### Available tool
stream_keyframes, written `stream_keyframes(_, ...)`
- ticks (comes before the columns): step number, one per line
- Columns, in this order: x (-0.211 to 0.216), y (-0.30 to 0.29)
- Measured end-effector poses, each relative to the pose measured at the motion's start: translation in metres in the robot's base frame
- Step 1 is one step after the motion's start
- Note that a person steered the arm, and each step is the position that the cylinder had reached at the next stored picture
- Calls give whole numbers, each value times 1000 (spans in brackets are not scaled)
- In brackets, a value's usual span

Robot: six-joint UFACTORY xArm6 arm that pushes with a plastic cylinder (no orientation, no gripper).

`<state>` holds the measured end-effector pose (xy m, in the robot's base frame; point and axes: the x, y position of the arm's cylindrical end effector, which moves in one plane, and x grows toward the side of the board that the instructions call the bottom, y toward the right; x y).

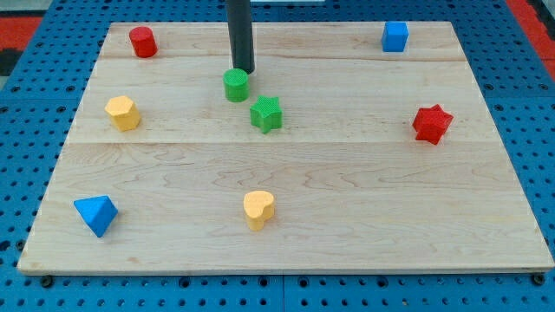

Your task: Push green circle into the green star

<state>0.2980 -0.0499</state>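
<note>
The green circle (pixel 236 85) is a short cylinder in the upper middle of the wooden board (pixel 347 208). The green star (pixel 267 113) lies just below and to its right, a narrow gap apart. My tip (pixel 244 70) is at the lower end of the dark rod, right at the circle's upper right edge, touching or nearly touching it.
A red cylinder (pixel 143 42) sits at the top left, a blue cube (pixel 395 36) at the top right, a red star (pixel 432 124) at the right. A yellow hexagon (pixel 123 113) is at the left, a blue triangle (pixel 96 214) at the bottom left, a yellow heart (pixel 258 209) at the bottom middle.
</note>
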Motion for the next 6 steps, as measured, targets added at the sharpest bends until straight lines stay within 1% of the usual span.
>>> stream_keyframes(1, 12, 10)
stream_keyframes(2, 14, -18)
stream_keyframes(3, -15, -66)
stream_keyframes(4, 3, -95)
stream_keyframes(5, 43, -29)
stream_keyframes(6, 53, -12)
